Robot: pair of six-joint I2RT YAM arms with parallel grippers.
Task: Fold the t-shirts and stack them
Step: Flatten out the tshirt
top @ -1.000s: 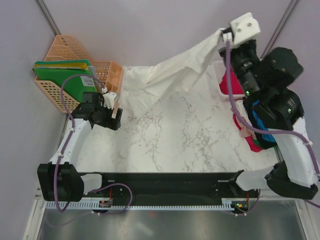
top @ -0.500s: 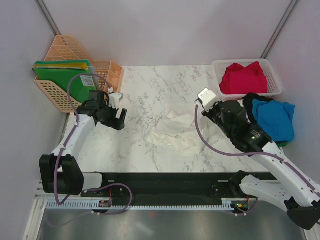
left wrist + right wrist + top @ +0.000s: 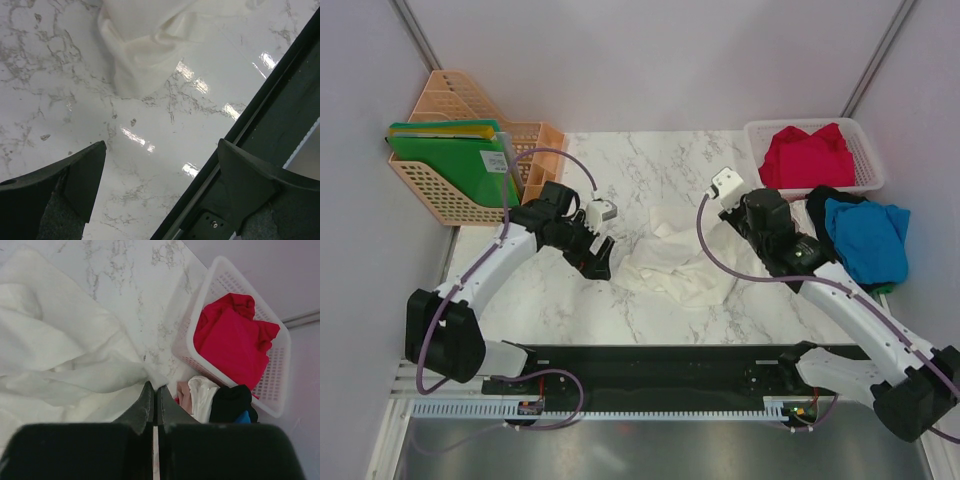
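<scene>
Just a rumpled white t-shirt (image 3: 672,268) on marble table (image 3: 640,165).

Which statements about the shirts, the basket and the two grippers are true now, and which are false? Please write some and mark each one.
1. The white shirt lies neatly folded. False: it lies crumpled on the table.
2. The red shirt is in the basket. True.
3. The left gripper is shut. False: its jaws stand wide open and hold nothing.
4. The right gripper is shut. True.
5. The blue shirt is in the basket. False: it lies outside, beside it.
</scene>
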